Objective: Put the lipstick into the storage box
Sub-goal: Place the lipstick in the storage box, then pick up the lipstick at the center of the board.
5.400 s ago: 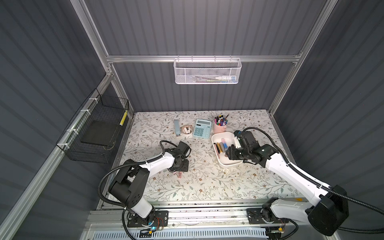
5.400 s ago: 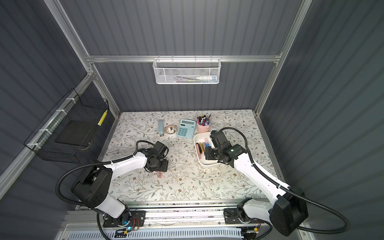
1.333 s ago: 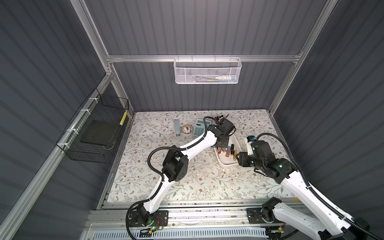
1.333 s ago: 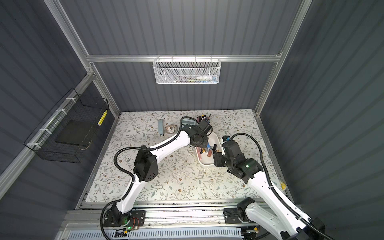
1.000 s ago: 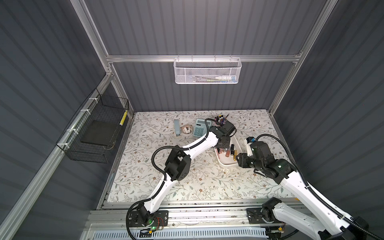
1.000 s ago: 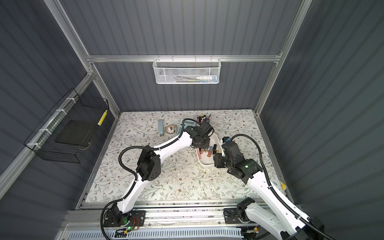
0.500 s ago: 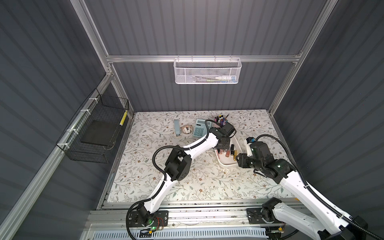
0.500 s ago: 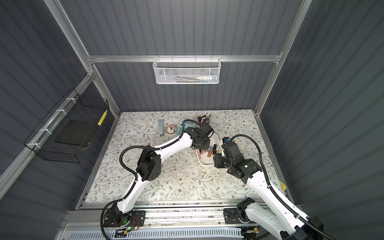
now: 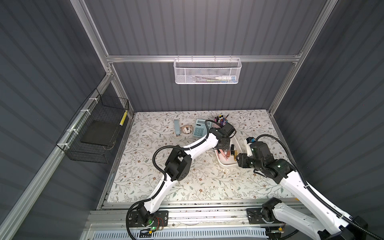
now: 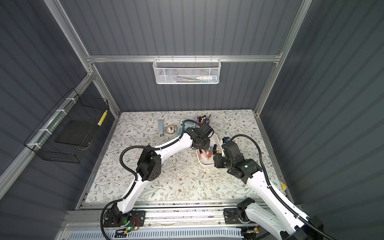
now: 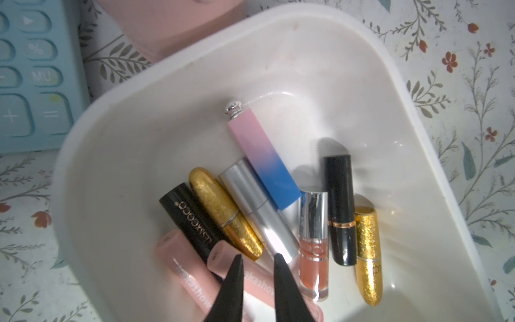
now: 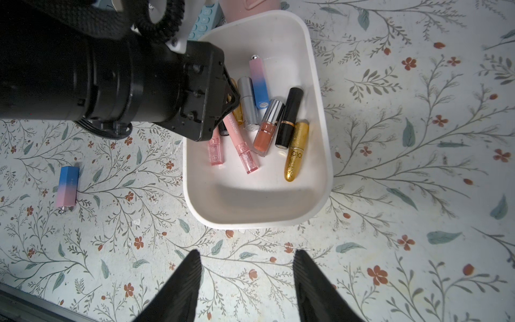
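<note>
In both top views: white storage box (image 9: 227, 164) on the flowered table (image 9: 135, 162), just in front of a pen cup (image 9: 221, 122) crammed with pens, near a calculator (image 9: 199, 131). Holds a row of lipsticks (image 9: 226, 152). Down over it, the left end effector (image 9: 223, 148); at its near corner, the right end effector (image 9: 239, 161). On the back rail, a mesh basket (image 9: 205, 71) with a few slim things lying flat. On the side wall, a wire basket (image 9: 93, 128) with a dark slab and a yellow strip.

From the left wrist: nine lipsticks (image 11: 267, 217) heaped in the storage box (image 11: 195, 92): two gold, two black, two pale pink, one silver, one pink-and-blue, one clear gloss. Fingers of the left end effector (image 11: 257, 258) parted only a crack, nothing between the tips, right over a pink tube (image 11: 217, 256).

From the right wrist: right end effector (image 12: 248, 252) wide open and empty above bare table, just short of the box's end wall (image 12: 250, 200). One stray lipstick (image 12: 68, 186), pink-and-blue, lying on the table outside the box, well off to its side.
</note>
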{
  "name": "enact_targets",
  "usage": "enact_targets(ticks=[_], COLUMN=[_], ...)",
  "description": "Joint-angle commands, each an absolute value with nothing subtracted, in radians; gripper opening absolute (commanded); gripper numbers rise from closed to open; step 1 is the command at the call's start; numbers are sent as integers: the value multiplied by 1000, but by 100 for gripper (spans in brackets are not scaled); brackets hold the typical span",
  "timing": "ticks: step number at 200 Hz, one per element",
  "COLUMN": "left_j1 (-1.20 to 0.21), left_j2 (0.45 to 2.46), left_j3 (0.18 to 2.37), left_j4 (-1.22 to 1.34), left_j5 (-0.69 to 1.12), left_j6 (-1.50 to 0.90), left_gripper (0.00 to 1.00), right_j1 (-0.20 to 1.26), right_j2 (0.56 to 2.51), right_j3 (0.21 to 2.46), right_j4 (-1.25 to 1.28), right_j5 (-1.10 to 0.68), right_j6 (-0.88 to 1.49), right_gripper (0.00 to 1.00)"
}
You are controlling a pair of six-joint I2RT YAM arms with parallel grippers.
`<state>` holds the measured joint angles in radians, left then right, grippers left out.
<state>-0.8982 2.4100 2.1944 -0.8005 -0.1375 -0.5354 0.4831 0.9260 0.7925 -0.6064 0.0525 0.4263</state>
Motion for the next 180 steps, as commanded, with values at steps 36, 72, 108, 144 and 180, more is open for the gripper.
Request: enact_targets(ticks=[36,72,108,144,180], left_j1=[-902,-903,-896,-877,-785], left_j2=[2061,1700,1462,1386,1352], left_j3=[1913,1533,1214,1082,974], left_j4=[-773,-775,-795,-809,-824], left_j5=[-277,-461,-532,-549,-479], left_j6=[-538,-572,-626,-677,-709], left_gripper=[34,56,65,68,68], right_j1=[477,474,474,476,478], right_j2=[947,969,1001,1022,1019], right_j3=[799,811,838,866,855], right_j4=[-606,-601,-593,-578,-585], right_j5=[48,32,2,-65,-74], right_j6=[423,416,417,436,440], right_gripper=[56,56,56,56,56])
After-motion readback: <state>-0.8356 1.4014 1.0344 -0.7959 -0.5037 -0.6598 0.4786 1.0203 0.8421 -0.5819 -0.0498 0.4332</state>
